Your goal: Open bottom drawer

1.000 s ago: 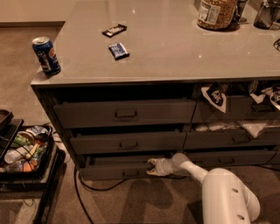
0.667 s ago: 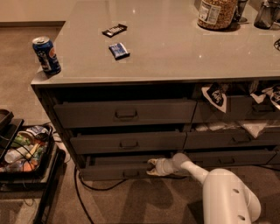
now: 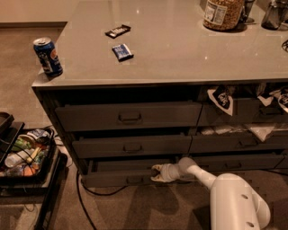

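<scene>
In the camera view I have the gripper [image 3: 157,173] low at the top edge of the bottom drawer [image 3: 112,179], right of its centre pull; the drawer looks only slightly pulled out, I cannot tell whether the gripper is clamped on, and I judge most of the pull remains.

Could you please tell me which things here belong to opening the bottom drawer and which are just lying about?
Part of the job:
bottom drawer, lowest front of the left stack
end effector, low at that drawer's right end

Just lying about:
blue soda can, at the countertop corner
black wrapper and blue packet, on the countertop
jar, far back right
</scene>
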{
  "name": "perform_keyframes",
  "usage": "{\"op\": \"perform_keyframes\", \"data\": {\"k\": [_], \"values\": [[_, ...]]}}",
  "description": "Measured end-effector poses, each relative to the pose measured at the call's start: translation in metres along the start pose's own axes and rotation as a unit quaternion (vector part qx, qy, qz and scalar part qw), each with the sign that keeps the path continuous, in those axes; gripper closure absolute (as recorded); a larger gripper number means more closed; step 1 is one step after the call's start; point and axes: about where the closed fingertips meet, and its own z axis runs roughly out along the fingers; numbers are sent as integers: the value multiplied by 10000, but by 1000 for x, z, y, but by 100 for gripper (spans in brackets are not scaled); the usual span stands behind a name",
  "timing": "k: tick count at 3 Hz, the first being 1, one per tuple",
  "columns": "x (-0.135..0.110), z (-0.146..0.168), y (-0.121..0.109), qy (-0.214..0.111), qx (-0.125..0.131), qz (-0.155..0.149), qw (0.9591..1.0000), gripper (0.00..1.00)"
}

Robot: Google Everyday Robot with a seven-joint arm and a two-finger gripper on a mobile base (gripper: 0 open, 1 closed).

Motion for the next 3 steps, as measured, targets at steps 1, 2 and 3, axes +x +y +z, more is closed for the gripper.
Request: {"op": "perform_keyframes", "data": {"k": [1, 2, 3], "values": [[-2, -1, 6, -54, -116, 1, 9999, 100], [-1, -1, 7, -55, -116, 1, 9999, 100], [-2, -2, 13, -101, -212, 17, 9997, 100]]}}
